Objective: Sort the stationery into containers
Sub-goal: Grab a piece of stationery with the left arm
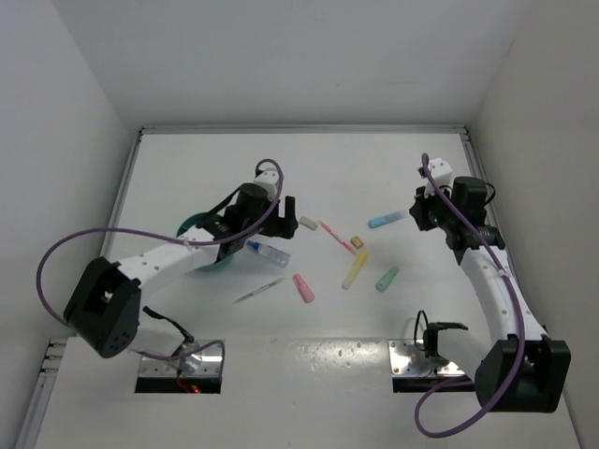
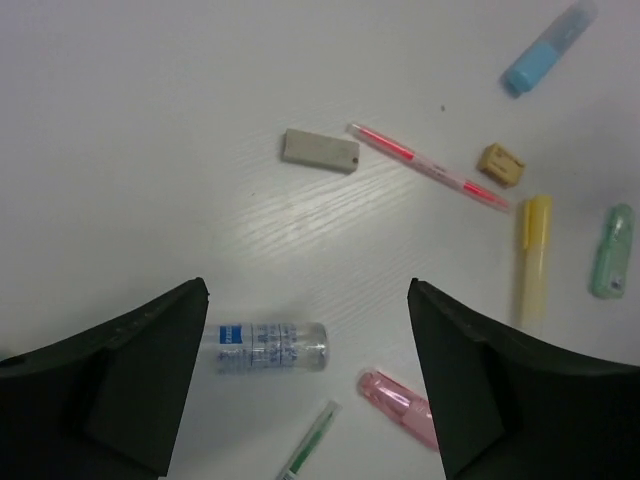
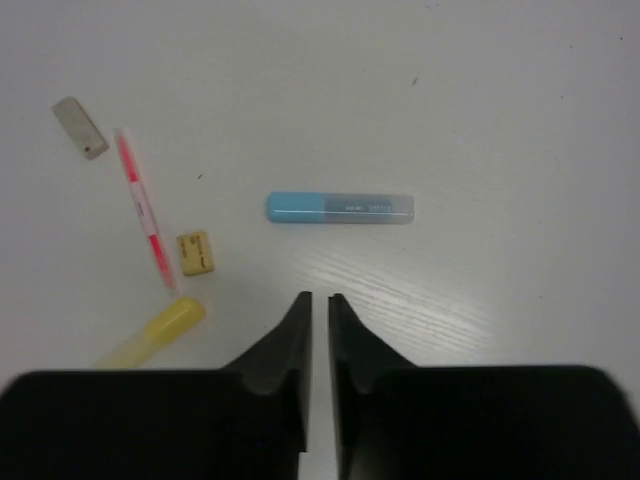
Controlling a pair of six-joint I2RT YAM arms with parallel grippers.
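Observation:
My left gripper [image 1: 287, 208] [image 2: 308, 290] is open and empty, above the blue-capped clear tube [image 1: 268, 252] [image 2: 271, 346]. The dark-teal cup [image 1: 195, 225] is mostly hidden under the left arm. A thin green pen [image 1: 259, 290] [image 2: 310, 445] and a pink marker [image 1: 303, 287] [image 2: 398, 400] lie near the tube. A grey eraser [image 2: 320, 149], pink pen [image 2: 428, 167], tan eraser [image 2: 501, 164], yellow marker [image 2: 533, 255] and green marker [image 2: 612, 250] lie to the right. My right gripper [image 1: 418, 208] [image 3: 319, 297] is shut and empty, just short of the blue marker [image 1: 387, 221] [image 3: 340, 207].
White walls enclose the table on the left, back and right. Purple cables loop off both arms. Two metal base plates [image 1: 412, 357] sit at the near edge.

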